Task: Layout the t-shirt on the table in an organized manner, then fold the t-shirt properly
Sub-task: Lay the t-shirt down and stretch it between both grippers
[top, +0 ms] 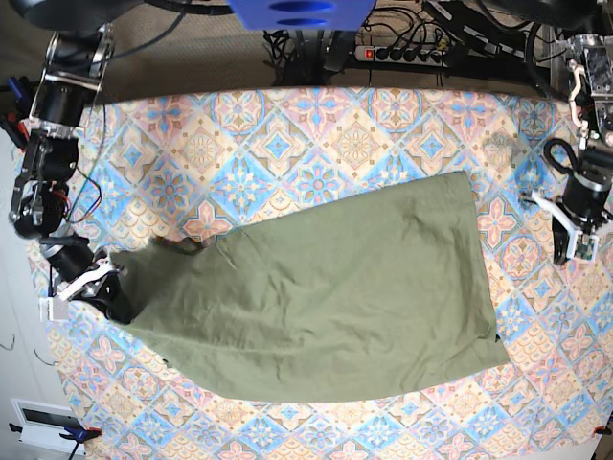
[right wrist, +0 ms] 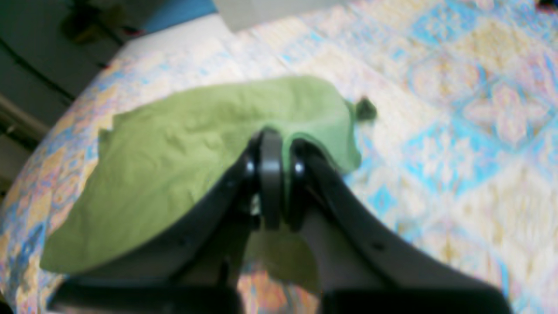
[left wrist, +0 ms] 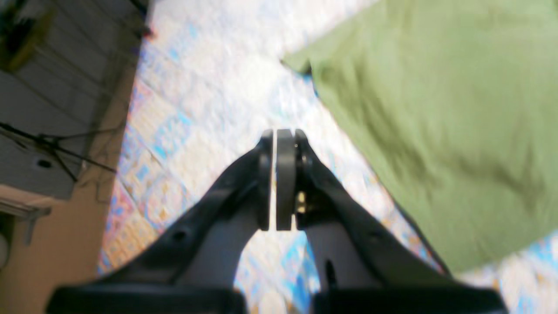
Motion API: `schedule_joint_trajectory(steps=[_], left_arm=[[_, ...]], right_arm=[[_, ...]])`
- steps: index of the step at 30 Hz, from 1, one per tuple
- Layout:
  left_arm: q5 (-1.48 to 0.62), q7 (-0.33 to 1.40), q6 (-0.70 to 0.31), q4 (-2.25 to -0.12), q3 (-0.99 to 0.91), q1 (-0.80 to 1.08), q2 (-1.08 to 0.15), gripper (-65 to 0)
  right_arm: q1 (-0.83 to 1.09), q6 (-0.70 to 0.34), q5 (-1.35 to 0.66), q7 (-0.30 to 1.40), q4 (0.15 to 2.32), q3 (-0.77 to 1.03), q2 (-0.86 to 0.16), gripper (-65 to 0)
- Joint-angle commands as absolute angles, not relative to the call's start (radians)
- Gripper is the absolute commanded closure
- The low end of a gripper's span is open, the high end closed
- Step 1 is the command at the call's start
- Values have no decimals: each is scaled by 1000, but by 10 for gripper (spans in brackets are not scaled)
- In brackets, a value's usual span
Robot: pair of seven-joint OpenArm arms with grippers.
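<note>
Here the right gripper [right wrist: 277, 144] pinches the t-shirt [top: 335, 297]; the left gripper [left wrist: 281, 136] is pressed together, empty.

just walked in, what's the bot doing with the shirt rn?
Two-arm robot working an olive-green cotton t-shirt on the diamond-patterned blue, pink and cream tablecloth table. The shirt lies spread out, mostly flat but wrinkly, not yet folded. The right gripper is shut on the shirt's edge. The left gripper is shut and empty, over bare cloth beside the shirt.
</note>
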State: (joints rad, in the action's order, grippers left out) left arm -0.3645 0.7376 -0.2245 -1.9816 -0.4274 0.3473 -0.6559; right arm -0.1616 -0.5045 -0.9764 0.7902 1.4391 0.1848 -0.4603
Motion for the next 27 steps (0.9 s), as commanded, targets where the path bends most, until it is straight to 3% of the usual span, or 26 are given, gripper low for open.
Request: schedule_joint_trajectory(steps=[1, 5, 12, 17, 19, 25, 27], left_arm=[[-360, 716, -216, -1995, -453, 366, -677, 0], [-364, 716, -216, -1994, -458, 417, -671, 0], [-364, 800, -216, -1994, -329, 415, -595, 0], [-367, 911, -216, -1989, -289, 412, -513, 0], [-367, 918, -216, -1966, -289, 415, -470, -43], [-367, 917, -216, -1886, -291, 414, -401, -281], [-367, 915, -216, -1857, -291, 407, -381, -320]], right_arm=[[-163, -519, -1001, 769, 1466, 194, -479, -11], [-116, -516, -958, 780, 1446, 196, -476, -38], [-104, -516, -713, 782, 1449, 199, -447, -241], [-30, -516, -645, 782, 1454, 275, -440, -258], [-1, -516, -645, 782, 1454, 295, -440, -258], [12, -516, -648, 782, 1454, 300, -438, -257], [12, -516, -648, 780, 1454, 300, -437, -257]])
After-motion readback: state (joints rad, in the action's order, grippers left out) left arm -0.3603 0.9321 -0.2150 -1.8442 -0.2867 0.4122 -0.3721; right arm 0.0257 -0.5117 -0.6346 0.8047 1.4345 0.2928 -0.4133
